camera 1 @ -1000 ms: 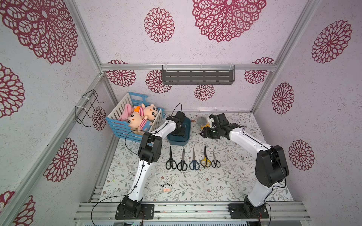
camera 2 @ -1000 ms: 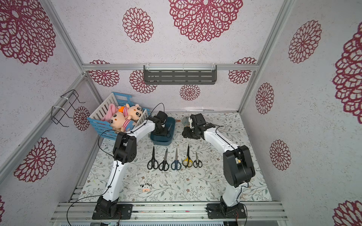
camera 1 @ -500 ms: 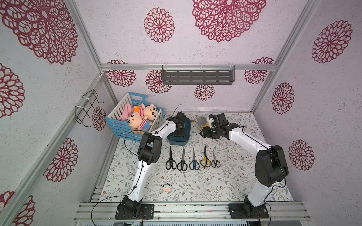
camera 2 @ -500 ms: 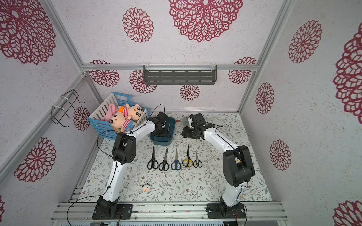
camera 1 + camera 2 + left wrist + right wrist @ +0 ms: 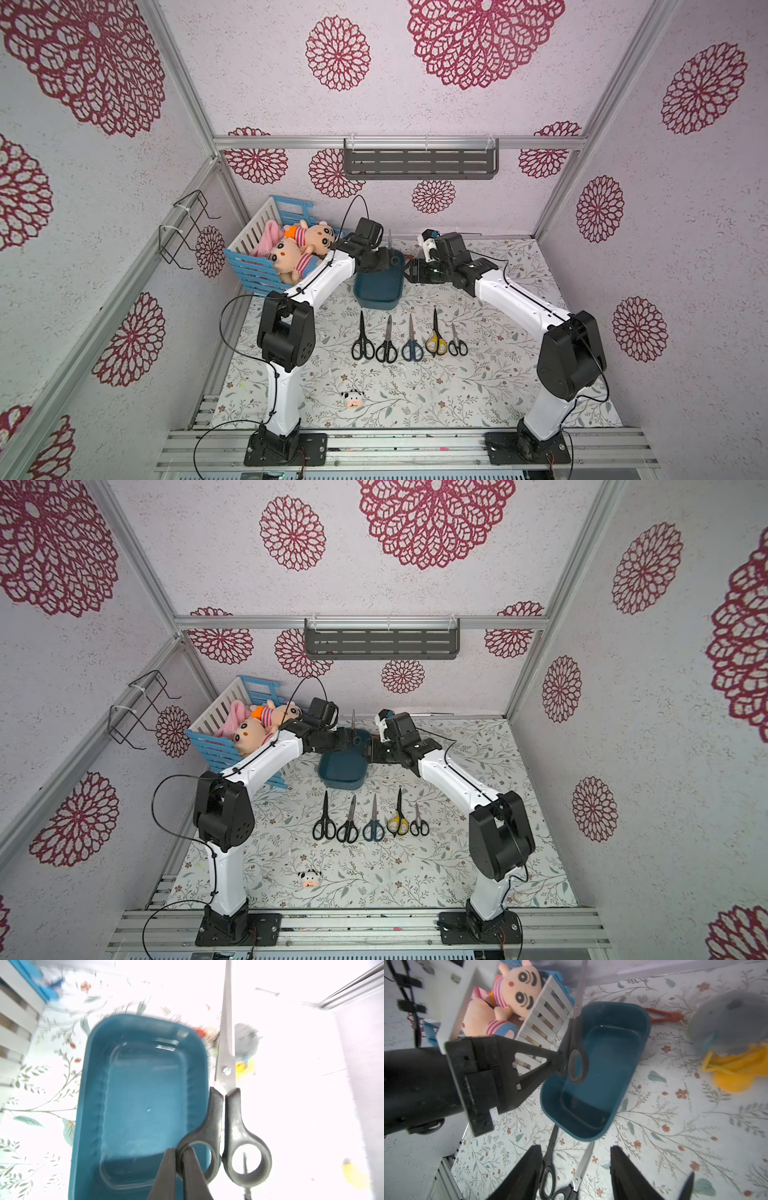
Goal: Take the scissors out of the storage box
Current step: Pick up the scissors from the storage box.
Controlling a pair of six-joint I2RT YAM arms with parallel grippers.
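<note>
A blue-and-white crate [image 5: 257, 266] of dolls sits at the tabletop's far left, its slatted wall close to the left arm. The left hand [image 5: 178, 1150] is pinched tight on one handle loop of the black scissors [image 5: 225, 1105]. Their blades are together and run along one long rim of the storage box [image 5: 376, 302], raised above it. The box's floor is bare, and its near end faces the open middle of the tabletop. Just beside the box's right wall, the right hand [image 5: 409, 271] hangs with its jaws partly apart and nothing between them; whether it touches the wall cannot be told. A grey stuffed toy [image 5: 726, 1022] lies beyond it. In front of the box, five other scissors [image 5: 411, 345] lie in a row, handles toward the arm bases, with narrow gaps between them. A cow toy [image 5: 352, 400] lies alone nearer the front edge, with free tabletop on both sides.
</note>
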